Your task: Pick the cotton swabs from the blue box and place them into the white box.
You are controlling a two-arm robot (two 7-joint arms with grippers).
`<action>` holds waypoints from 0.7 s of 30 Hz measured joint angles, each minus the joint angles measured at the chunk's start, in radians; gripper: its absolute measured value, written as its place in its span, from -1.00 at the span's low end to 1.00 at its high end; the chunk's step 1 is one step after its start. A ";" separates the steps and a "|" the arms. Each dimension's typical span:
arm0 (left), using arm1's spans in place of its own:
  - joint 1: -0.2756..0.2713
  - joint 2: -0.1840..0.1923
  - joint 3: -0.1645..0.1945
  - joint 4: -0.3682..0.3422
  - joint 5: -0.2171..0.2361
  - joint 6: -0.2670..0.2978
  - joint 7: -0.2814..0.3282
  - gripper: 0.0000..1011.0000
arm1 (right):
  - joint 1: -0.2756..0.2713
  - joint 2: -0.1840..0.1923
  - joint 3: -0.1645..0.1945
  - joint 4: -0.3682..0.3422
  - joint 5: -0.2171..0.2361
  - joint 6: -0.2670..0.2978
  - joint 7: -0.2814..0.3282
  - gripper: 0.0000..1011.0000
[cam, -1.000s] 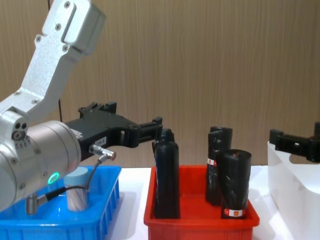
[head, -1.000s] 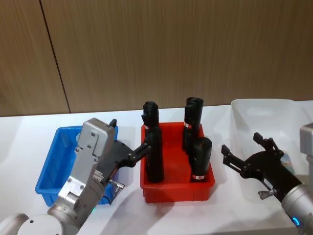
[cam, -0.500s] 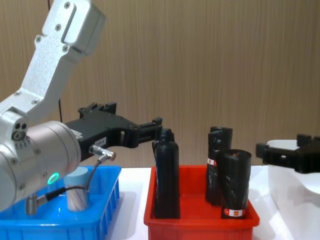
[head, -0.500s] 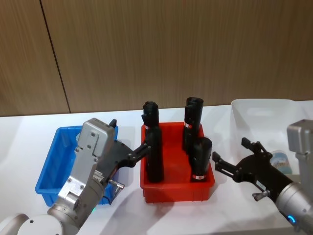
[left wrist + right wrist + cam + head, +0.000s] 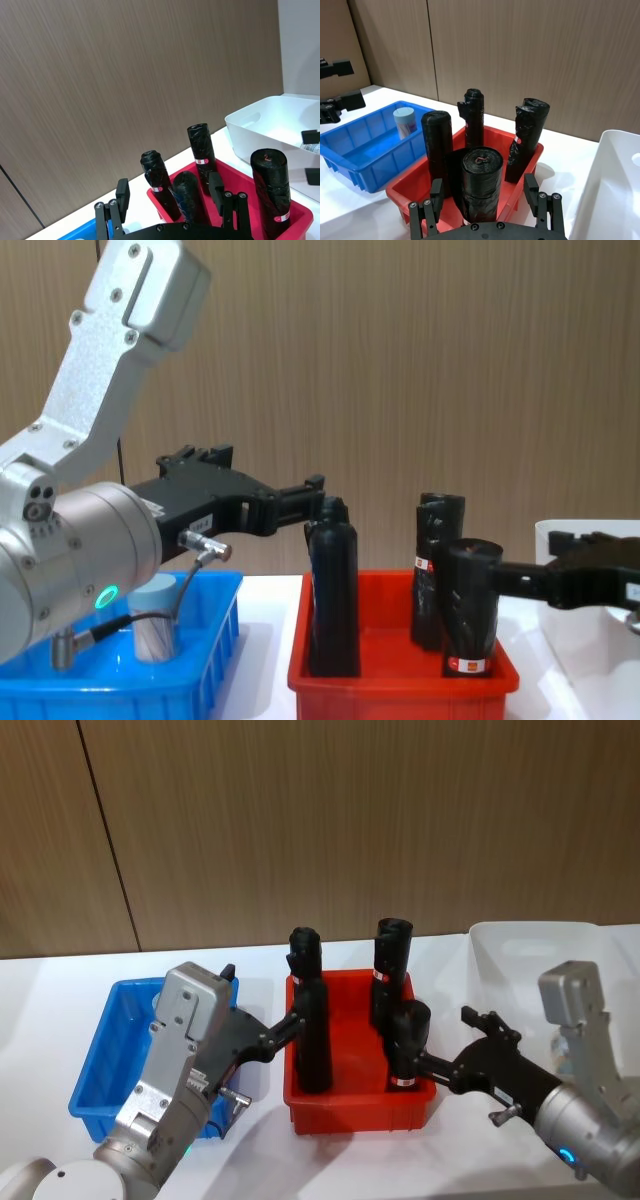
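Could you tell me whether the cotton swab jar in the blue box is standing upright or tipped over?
Upright: the cotton swab jar stands on its base in the blue box, its pale blue lid facing up.

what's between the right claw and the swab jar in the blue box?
The red bin with its four black cylinders stands between the right claw and the cotton swab jar in the blue box, per the right wrist view.

You have the red plastic bin [image 5: 360, 1105] as your centre — four tall black cylinders [image 5: 312, 1050] stand in it, the blue ribbed bin [image 5: 100, 1065] lies to its left, the white smooth-walled bin [image 5: 520, 955] to its right.
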 joint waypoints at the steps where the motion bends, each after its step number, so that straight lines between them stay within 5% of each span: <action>1: 0.000 0.000 0.000 0.000 0.000 0.000 0.000 0.99 | 0.009 -0.005 -0.002 0.012 -0.007 0.001 0.007 0.98; 21: 0.000 0.000 0.000 0.000 0.000 0.000 0.000 0.99 | 0.129 -0.065 -0.030 0.156 -0.069 0.018 0.074 0.98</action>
